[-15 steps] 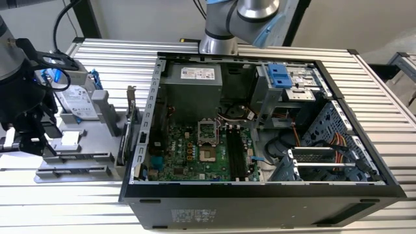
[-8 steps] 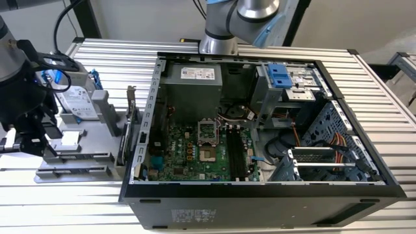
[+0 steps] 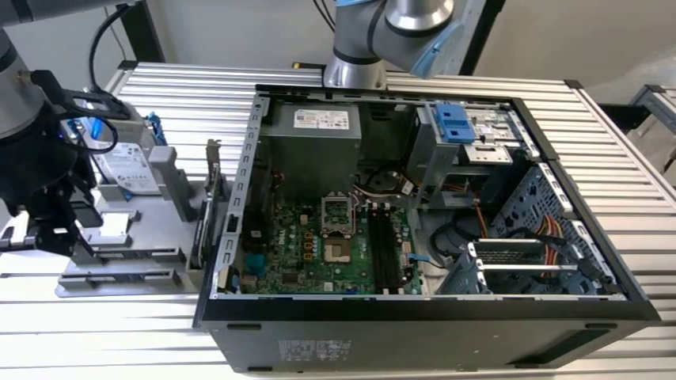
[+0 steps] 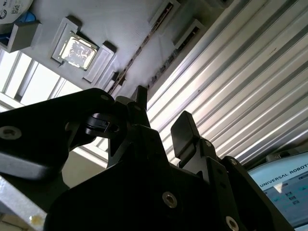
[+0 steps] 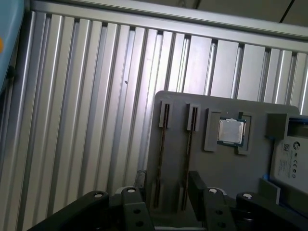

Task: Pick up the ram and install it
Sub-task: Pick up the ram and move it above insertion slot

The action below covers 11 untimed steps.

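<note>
And there was the ram point(image 5: 161, 159), standing on its thin edge in a slot of the grey holder point(image 5: 226, 178), with a second stick point(image 5: 189, 159) in the slot just beside it. Nothing had been lifted yet. The claw point(image 5: 167, 178) hung over the holder's near end, spread wide and empty. In the second wrist view the claw point(image 4: 162, 108) showed clear daylight between its fingers point(image 4: 185, 127). Both sticks ran toward that gap, so I could not tell which one it was lined up on.

To do this well, I judged the claw had to centre over one stick alone. The pads would want to sit flat to the board's faces and come straight down, because a tilted bite on so thin a card would likely twist it in the slot.

Room was tight on the inside. The neighbouring stick and the slot walls sat close, the processor point(image 5: 231, 131) lay in its pocket just beyond, and the hard drive point(image 5: 291, 159) was past that. On the other side the ribbed tabletop point(image 5: 86, 120) lay bare. In the exterior view the open computer case point(image 3: 423, 332) stood right beside the holder, on that view's right, motherboard point(image 3: 306, 253) exposed inside tall walls.
</note>
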{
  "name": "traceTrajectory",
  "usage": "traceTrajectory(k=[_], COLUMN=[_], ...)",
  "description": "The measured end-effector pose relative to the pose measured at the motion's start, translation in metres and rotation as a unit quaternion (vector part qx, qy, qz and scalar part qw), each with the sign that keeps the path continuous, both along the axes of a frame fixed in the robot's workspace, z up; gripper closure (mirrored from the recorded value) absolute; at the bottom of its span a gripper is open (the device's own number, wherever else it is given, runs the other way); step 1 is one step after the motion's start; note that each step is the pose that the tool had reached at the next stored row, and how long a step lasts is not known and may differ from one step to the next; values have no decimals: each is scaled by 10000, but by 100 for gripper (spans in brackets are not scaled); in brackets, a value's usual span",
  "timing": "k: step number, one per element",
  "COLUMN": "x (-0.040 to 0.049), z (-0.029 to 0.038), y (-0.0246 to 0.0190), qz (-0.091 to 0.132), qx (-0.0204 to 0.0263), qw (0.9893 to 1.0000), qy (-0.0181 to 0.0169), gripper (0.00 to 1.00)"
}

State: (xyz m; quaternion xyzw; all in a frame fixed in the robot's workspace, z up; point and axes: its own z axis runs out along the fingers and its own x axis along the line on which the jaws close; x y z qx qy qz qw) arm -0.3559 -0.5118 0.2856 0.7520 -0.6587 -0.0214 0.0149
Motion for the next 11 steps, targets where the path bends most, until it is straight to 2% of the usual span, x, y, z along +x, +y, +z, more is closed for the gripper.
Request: traceTrajectory(k=[11], x=[0], z=[-48], y=[0], qz=[0], qx=[0], qw=[10000], qy=[0], gripper=[0])
